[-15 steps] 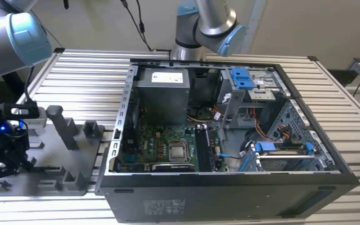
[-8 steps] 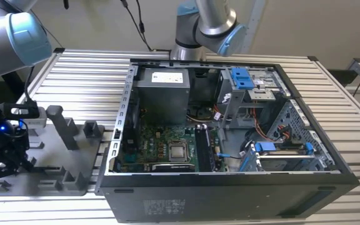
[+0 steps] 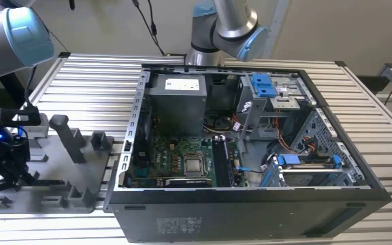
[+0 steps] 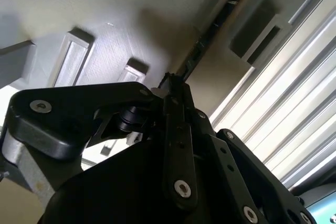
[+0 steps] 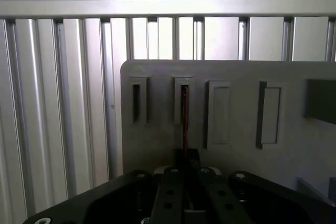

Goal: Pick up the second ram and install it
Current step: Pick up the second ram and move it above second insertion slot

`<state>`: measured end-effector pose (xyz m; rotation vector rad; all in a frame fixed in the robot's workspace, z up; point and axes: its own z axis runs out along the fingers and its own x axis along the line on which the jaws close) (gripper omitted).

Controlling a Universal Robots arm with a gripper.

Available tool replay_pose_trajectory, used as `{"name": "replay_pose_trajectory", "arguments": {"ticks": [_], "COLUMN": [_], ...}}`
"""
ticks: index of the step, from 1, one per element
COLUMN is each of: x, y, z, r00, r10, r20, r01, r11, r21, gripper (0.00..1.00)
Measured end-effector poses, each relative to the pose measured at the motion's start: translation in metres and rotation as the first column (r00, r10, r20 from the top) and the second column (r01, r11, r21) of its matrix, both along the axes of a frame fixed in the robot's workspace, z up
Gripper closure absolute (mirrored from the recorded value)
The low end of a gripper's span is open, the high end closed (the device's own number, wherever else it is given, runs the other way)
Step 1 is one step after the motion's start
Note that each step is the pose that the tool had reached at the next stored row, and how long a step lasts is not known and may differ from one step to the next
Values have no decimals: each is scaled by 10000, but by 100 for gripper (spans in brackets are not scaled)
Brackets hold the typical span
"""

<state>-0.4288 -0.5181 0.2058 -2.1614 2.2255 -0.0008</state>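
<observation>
**Pincer (image 5: 186,157) closed on the second ram (image 5: 185,119)**

The pincer's fingers were pressed together on the thin edge of the second ram. The ram stood upright just ahead of the fingertips, in a slot of the grey holder plate (image 5: 236,72). Under the plate lay a slatted metal table (image 5: 63,103). Well off to the pincer's side sat the open computer case (image 3: 250,214). A white label (image 3: 184,83) on its power supply carried print too small to read.

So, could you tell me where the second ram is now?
In the first wrist view the second ram stands edge-on in a slot of the grey holder plate, right at the gripper; that plate lies at the exterior view's left.
</observation>
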Motion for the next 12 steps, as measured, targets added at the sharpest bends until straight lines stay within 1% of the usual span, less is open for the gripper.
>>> {"name": "replay_pose_trajectory", "arguments": {"ticks": [4, 12], "x": [0, 0], "y": [0, 0], "z": [54, 136], "r00": [10000, 10000], "r10": [0, 0], "r20": [0, 1], "r01": [0, 0], "r11": [10000, 10000], "r21": [0, 0], "gripper": [86, 86]}}
